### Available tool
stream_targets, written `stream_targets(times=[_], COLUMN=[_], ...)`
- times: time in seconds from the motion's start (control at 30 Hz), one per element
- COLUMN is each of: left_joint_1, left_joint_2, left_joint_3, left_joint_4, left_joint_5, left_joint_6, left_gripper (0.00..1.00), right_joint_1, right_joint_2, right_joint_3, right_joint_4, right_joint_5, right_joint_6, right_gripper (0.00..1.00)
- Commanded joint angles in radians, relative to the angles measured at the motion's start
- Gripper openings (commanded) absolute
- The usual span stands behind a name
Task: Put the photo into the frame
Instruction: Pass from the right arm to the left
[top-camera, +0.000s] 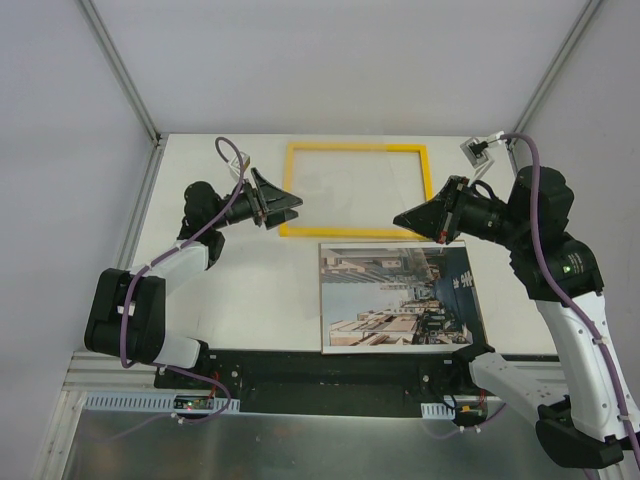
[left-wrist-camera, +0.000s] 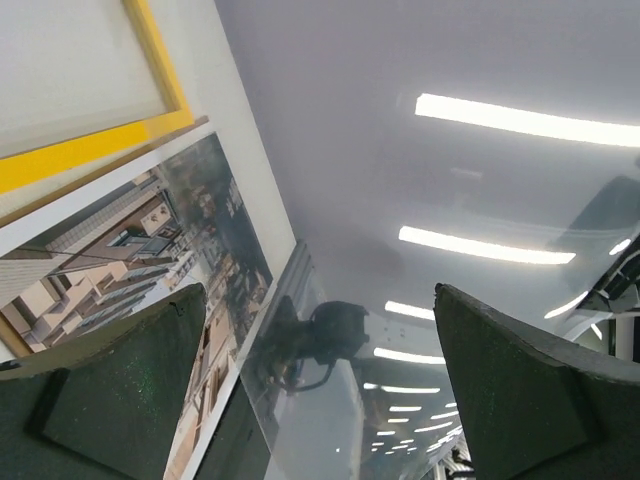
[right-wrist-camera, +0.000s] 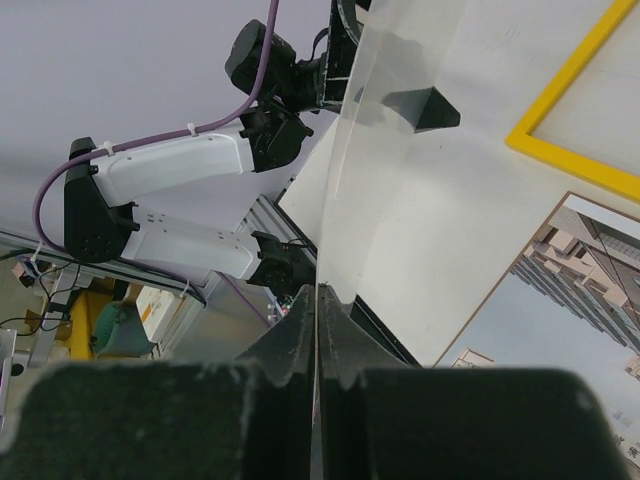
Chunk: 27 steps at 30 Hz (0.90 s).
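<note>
While pinching a thin clear sheet (right-wrist-camera: 345, 150) in the right claw (right-wrist-camera: 316, 300), left claw (left-wrist-camera: 318, 300) spread, shows the rectangular paper city-street photo (top-camera: 400, 295) flat on white tabletop (top-camera: 240, 290), six o'clock of the thin yellow frame (top-camera: 350, 147).

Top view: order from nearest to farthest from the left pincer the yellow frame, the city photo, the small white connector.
1. Thin yellow rectangular frame, beside the left pincer.
2. Paper city-street photo, nearer and rightward.
3. Small white cable connector, far right.
</note>
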Motion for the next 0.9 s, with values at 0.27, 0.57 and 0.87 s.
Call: stream_targets(times=[0.27,0.57,0.87], left_joint_1=[0.003,0.005,0.006], left_joint_2=[-0.035,-0.125,-0.208], left_joint_3=[0.017,0.026,0.043], left_joint_4=[0.265,0.230,0.094], left_joint_5=[0.074,0.085,0.095], left_joint_6=[-0.191,-0.219,-0.170], left_gripper=[0.81,0.57,0.39], right_joint_1=[-0.009,-0.113,-0.216], right_joint_2=[-0.007,-0.002,0.001], right_joint_3=[0.046,0.013,-0.084], right_joint_4=[0.029,-0.024,0.025], right_joint_5=[0.000,-0.029,-0.086], right_joint_6=[-0.016,-0.091,-0.090], right_gripper=[0.00,0.00,0.00])
